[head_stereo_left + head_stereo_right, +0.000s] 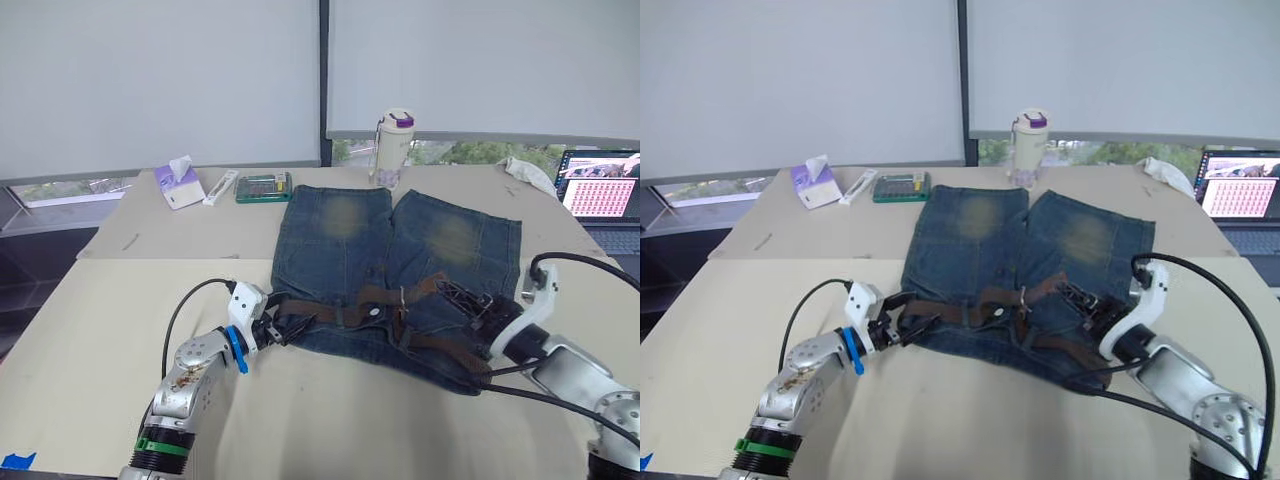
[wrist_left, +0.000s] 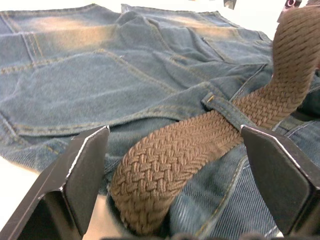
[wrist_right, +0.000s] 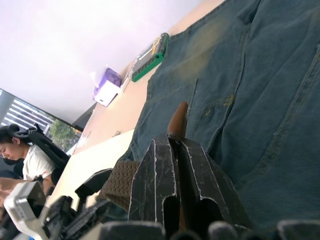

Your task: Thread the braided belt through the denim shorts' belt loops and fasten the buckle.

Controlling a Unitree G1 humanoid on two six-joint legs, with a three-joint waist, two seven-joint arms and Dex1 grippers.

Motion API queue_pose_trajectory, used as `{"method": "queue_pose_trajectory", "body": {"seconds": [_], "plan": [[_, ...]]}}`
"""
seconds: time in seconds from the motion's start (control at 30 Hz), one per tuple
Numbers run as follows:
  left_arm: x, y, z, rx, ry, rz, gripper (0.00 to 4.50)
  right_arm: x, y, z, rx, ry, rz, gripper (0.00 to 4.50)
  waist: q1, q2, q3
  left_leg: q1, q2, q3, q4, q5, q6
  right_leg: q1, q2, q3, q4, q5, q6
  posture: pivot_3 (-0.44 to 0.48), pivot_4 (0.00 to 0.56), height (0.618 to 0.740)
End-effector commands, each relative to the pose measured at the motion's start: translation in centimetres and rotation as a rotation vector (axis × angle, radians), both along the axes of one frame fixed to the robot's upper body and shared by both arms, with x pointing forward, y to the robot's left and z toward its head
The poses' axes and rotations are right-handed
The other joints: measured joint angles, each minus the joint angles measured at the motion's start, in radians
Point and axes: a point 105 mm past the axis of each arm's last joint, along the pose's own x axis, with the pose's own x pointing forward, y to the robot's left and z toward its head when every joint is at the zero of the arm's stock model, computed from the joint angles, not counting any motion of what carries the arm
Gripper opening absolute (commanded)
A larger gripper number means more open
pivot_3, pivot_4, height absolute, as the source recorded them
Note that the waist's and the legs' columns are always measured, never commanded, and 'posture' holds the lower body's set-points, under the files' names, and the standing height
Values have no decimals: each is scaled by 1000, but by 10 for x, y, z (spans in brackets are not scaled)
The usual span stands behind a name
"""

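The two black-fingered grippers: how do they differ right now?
The left gripper has its black fingers spread wide, the braided brown belt running loose between them where it passes under a denim belt loop. The right gripper is shut, pinching the belt's smooth brown tip. The left works at the dark blue denim shorts' left edge, the right at the opposite side. Both are at the waistband.

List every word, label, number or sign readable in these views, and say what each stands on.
No text can be read in any view.
Purple and white tissue box: print too small to read.
Open laptop screen: pink grid of rows, too blurred to read.
White bottle with purple lid: no legible label.
Green flat case: markings too small to read.
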Motion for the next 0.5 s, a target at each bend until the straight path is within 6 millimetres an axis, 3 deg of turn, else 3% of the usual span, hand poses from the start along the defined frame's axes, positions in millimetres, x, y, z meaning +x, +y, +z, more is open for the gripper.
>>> {"method": "queue_pose_trajectory", "body": {"seconds": [0.03, 0.27, 0.33, 0.5], "plan": [[1, 4, 3, 14, -30, 19, 4440, -2, -22, 12, -69, -45, -38, 0, 0, 0, 0, 0, 0, 0, 0, 0, 0, 0, 0, 0, 0, 0, 0, 0, 150, 740], [0, 5, 0, 28, -30, 19, 4440, -1, -40, 12, -250, -41, -60, 0, -1, 0, 0, -1, 0, 2, 0, -1, 2, 2, 0, 0, 0, 0, 1, 0, 150, 740], [0, 6, 1, 26, -32, 23, 4440, 3, -41, 23, -244, -85, -77, 0, -1, -1, 0, -1, 0, 2, 1, -1, 2, 2, 0, 0, 0, 0, 1, 0, 150, 740], [3, 8, 19, -14, -96, 31, 4440, 9, -13, 67, -88, -240, 13, 0, -3, -1, 0, -1, 1, 2, 0, -1, 2, 2, 0, 1, 0, 0, 1, 0, 150, 740]]}}
